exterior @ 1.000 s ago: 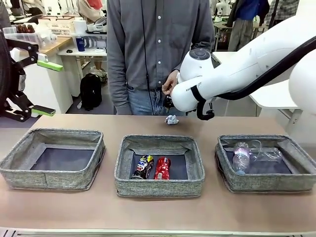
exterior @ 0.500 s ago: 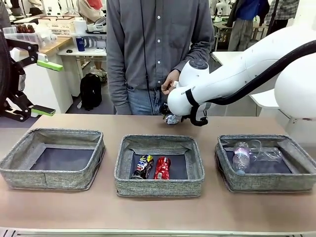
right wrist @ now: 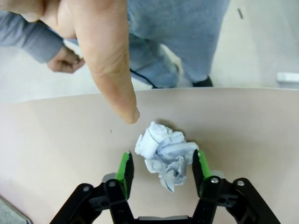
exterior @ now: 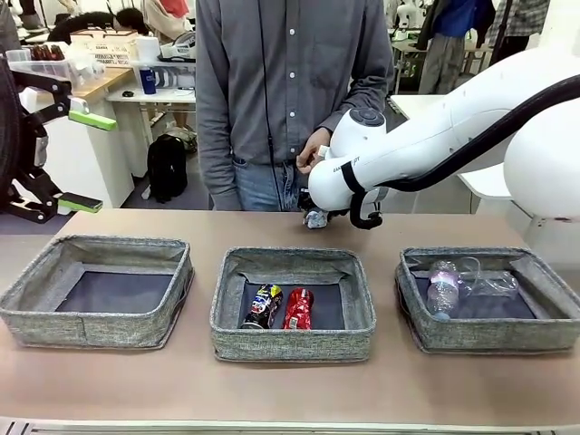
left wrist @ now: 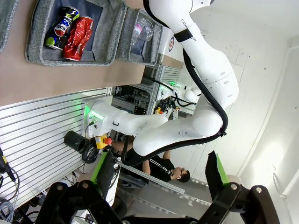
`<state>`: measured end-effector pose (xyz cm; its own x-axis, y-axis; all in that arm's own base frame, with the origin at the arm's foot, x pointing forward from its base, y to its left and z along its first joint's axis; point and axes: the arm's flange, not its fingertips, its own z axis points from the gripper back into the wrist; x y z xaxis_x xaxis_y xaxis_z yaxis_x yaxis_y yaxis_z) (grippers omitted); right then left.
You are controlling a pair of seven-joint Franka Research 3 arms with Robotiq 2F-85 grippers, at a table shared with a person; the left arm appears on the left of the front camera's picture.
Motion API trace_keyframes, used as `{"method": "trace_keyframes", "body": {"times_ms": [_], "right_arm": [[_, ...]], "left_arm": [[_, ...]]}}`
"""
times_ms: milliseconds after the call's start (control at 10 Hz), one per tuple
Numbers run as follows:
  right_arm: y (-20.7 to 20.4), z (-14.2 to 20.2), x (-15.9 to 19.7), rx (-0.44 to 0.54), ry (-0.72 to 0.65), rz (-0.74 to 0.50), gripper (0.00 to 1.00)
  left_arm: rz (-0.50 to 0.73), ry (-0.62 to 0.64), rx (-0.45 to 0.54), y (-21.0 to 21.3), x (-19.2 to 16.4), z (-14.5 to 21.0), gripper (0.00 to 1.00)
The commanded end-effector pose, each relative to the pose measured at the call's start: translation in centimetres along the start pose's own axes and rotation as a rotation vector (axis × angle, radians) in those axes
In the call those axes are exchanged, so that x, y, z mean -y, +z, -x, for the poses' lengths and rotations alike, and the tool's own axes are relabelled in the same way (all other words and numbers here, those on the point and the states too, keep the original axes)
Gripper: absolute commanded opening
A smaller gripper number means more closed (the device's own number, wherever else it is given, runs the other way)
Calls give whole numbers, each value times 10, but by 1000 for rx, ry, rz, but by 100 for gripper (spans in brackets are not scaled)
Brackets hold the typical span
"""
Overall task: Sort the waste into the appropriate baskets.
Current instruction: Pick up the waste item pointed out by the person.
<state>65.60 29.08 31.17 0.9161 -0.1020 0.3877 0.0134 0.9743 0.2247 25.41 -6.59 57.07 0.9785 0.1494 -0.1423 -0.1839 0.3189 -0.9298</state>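
Down at the bench's far edge, the right gripper [right wrist: 161,170] has its jaws straddling the paper ball [right wrist: 163,153], pads close either side, grip not certain. A person's finger [right wrist: 114,84] points just beside it. The left gripper [left wrist: 159,182] hangs wide open off the bench. Both cans [exterior: 279,308] lie in the middle basket [exterior: 292,343].

The right arm reaches across from the right side to the far edge of the bench, its wrist bent downward. The right hand [right wrist: 161,171] is lowered over the paper ball [right wrist: 162,154], one green pad on each side of it, the gap narrow. The left hand [left wrist: 158,176] hangs with its fingers spread wide, holding nothing.
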Motion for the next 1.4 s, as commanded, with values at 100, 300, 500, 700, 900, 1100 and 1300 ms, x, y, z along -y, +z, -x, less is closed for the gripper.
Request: {"method": "trace_keyframes", "body": {"times_ms": [100,300,500,700,900,1100,1300], "right_arm": [[3,-4,1,43,20,26,0],[1,-4,4,30,18,44,0],[3,-5,4,29,13,45,0],[7,-6,5,26,2,42,0],[14,-8,5,23,-13,38,0],[40,-11,12,-54,-69,43,0],[99,-15,34,-168,-167,104,0]], "left_arm": [[16,-20,-5,-3,-2,2,100],[16,-20,-5,-3,-2,2,100],[16,-20,-5,-3,-2,2,100],[16,-20,-5,-3,-2,2,100],[16,-20,-5,-3,-2,2,100],[16,-20,-5,-3,-2,2,100],[16,-20,-5,-3,-2,2,100]]}}
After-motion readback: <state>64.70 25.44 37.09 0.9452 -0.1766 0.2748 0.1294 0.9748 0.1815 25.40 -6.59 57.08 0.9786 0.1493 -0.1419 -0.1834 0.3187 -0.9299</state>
